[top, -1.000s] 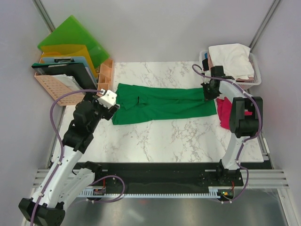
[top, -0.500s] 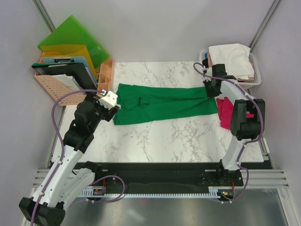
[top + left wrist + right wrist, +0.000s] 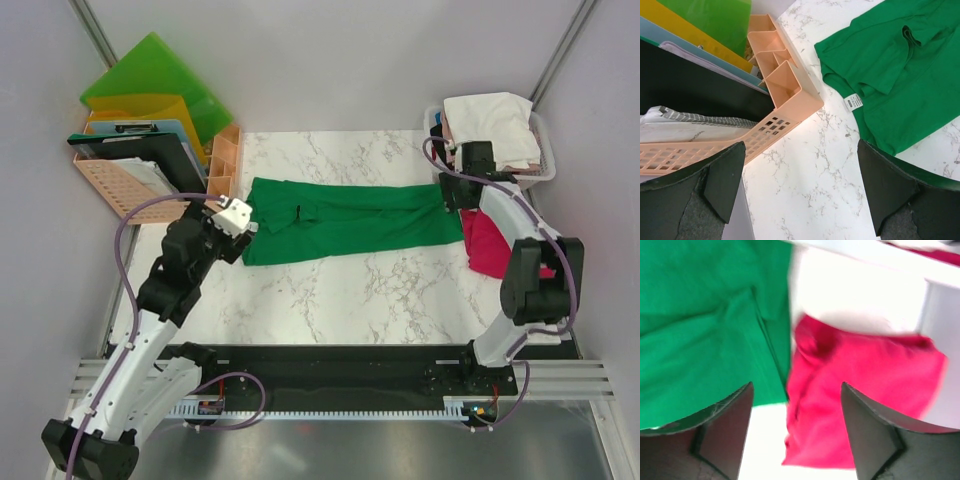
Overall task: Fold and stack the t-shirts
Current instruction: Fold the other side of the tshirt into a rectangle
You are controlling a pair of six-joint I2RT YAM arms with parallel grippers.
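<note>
green t-shirt point(image 3: 345, 220) lies flat across the marble table point(image 3: 380, 290), folded into a long band, white label point(image 3: 854, 102) showing at its left end. magenta-red t-shirt point(image 3: 487, 245) is bunched at the band's right end, touching it. left gripper point(image 3: 802, 192) hovers over bare marble between the peach organizer tray point(image 3: 785, 95) and the green tee, jaws spread, empty. right gripper point(image 3: 796, 427) hangs over the green/red seam, jaws apart, holding nothing. white tee point(image 3: 490, 125) is heaped in the basket point(image 3: 545, 172) at far right.
</note>
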